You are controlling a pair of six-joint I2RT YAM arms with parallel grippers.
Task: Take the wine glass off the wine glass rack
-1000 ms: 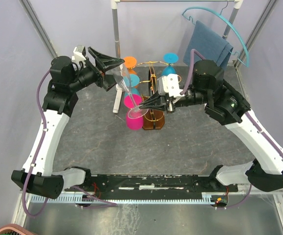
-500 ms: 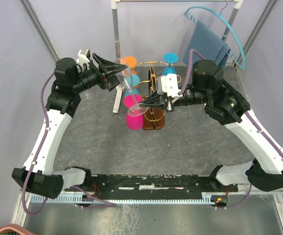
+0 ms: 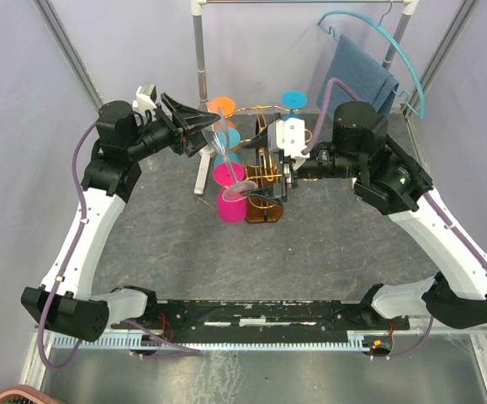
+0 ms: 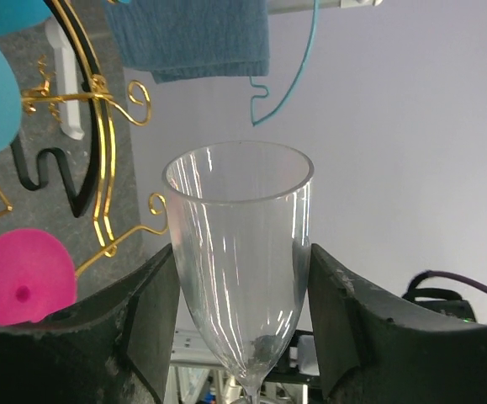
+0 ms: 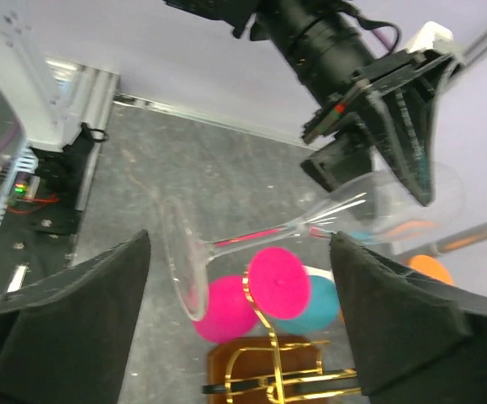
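A clear wine glass (image 3: 218,145) hangs tilted in the air beside the wine glass rack (image 3: 266,210), a gold wire stand on a brown oval base. My left gripper (image 3: 203,126) is shut on its bowl (image 4: 239,252), and both pads (image 4: 146,324) press the sides. The stem (image 5: 264,236) and foot (image 5: 182,269) slant down toward my right gripper (image 3: 265,168). That gripper (image 5: 239,316) stands open around the foot, its fingers (image 5: 66,332) apart from the glass. The left gripper (image 4: 241,324) points toward the rack's gold wire (image 4: 102,168).
A pink glass, teal glasses (image 3: 292,101) and an orange one (image 3: 222,105) hang on the rack. Behind it rises a tall white pole stand (image 3: 199,50). A blue towel (image 3: 357,76) on a teal hanger (image 3: 394,46) hangs at the back right.
My left gripper closed on the glass's bowl. My right gripper, shut on the foot end earlier, has opened wide and let go. The glass has barely moved.
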